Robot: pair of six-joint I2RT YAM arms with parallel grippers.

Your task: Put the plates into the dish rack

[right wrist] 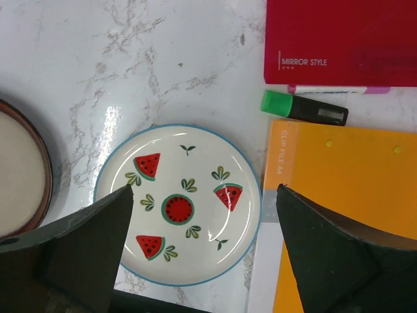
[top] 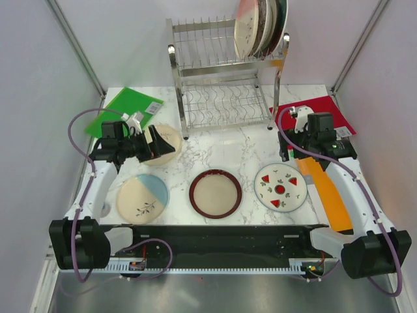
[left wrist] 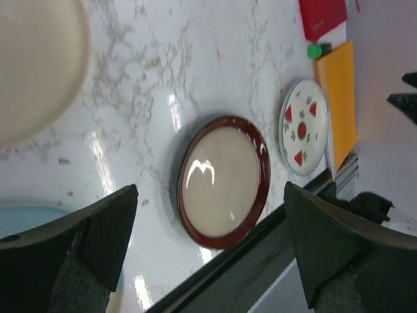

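A: Where do the arms stand?

B: The left gripper (top: 154, 141) is spread wide and holds nothing. It sits at the left edge of the cream plate (top: 168, 145), likely lined up to take that one first.

A: And the other plates?

B: The blue plate (top: 143, 198), red-rim plate (top: 215, 193) and melon plate (top: 280, 187) lie flat in a row near the arms, I judge so that either arm can reach them. The rack (top: 208, 68) stands at the back, in the middle. Several plates (top: 260, 26) stand on edge at the right end of its upper tier, where the slots keep them upright.

A: The right side?

B: The right gripper (top: 287, 151) is spread too, with nothing in it, above the melon plate.

A: Any writing?

B: The red book (right wrist: 339, 39) reads "MIRROR STYLE". The orange file (right wrist: 345, 215) reads "CLIP FILE", then something I can't make out. The marker (right wrist: 303, 109) print is too small.
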